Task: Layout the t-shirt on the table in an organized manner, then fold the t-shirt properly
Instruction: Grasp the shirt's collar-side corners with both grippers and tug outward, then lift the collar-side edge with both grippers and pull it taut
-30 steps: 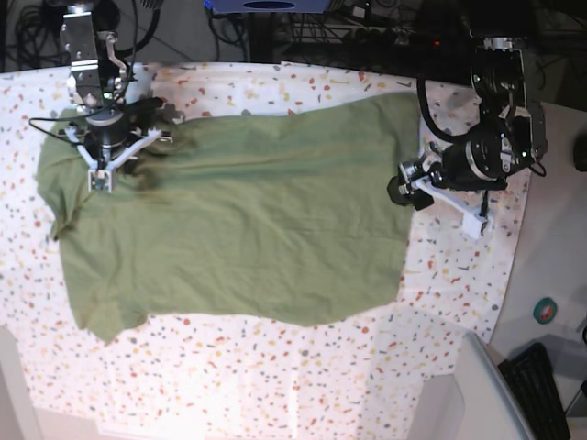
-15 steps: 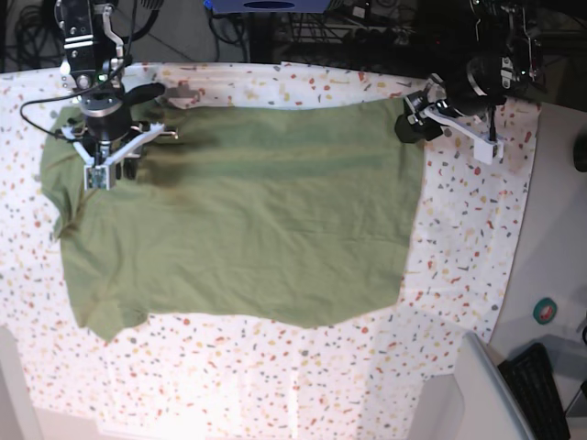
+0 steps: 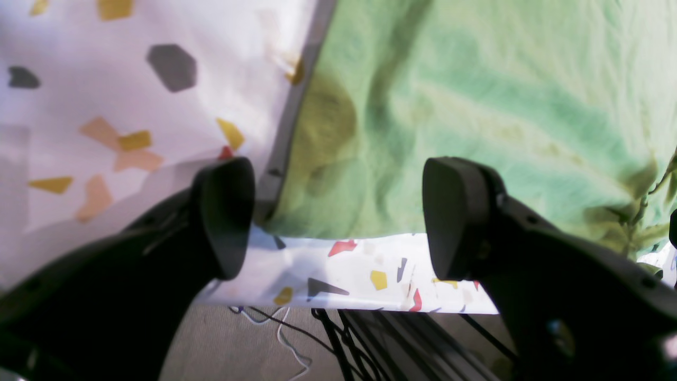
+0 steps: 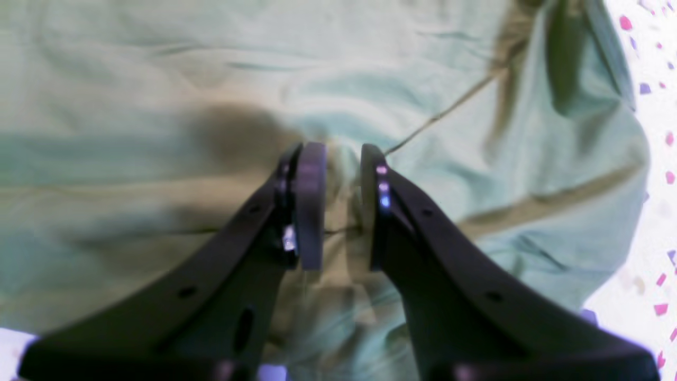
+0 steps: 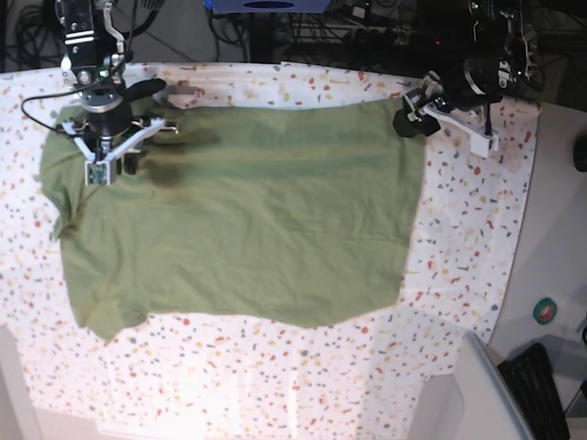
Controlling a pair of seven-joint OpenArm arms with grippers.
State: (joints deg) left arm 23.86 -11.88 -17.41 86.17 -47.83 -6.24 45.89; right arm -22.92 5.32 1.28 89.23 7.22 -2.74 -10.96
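Note:
The olive-green t-shirt (image 5: 248,211) lies spread flat across the speckled table (image 5: 459,247), with one sleeve hanging toward the near left. At its far right corner my left gripper (image 5: 413,115) is open. In the left wrist view the shirt's corner (image 3: 476,106) and the table edge (image 3: 370,280) show between the left gripper's (image 3: 338,217) wide-apart fingers, which hold nothing. My right gripper (image 5: 110,165) is at the shirt's far left. In the right wrist view its fingers (image 4: 344,201) are nearly together, pinching a ridge of the shirt's fabric (image 4: 158,106).
Cables and dark equipment lie beyond the table's far edge. A plain grey surface runs along the right, with a small teal round thing (image 5: 546,310), a keyboard (image 5: 541,390) and a grey box (image 5: 468,394) near the front right corner.
My left gripper has moved from the shirt's right edge up to its far right corner, and that edge now lies further right. My right gripper has shifted slightly toward the far edge with the cloth.

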